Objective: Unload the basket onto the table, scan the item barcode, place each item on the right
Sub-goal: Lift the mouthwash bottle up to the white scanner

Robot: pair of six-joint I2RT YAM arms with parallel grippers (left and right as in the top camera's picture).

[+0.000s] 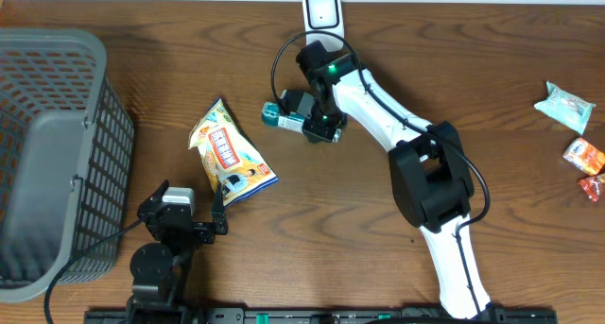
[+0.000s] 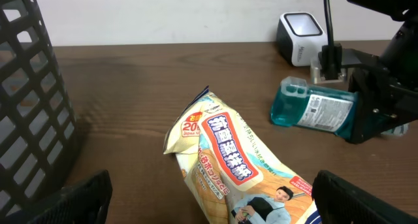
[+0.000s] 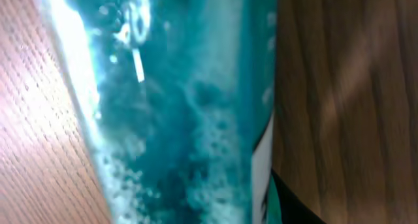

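Progress is early: the right gripper [image 1: 317, 126] clamps the translucent teal plastic bottle [image 1: 282, 115], which lies flat near the white box-shaped scanner [image 1: 322, 10]; presenting its barcode remains. The left gripper [image 1: 186, 203] gapes empty beside the yellow snack bag [image 1: 230, 154].

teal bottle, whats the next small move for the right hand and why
Probably a slight lift. The right hand is closed around the teal bottle, which lies on its side on the table. The scanner stands just beyond it, so raising the bottle should free its label to turn toward the scanner.
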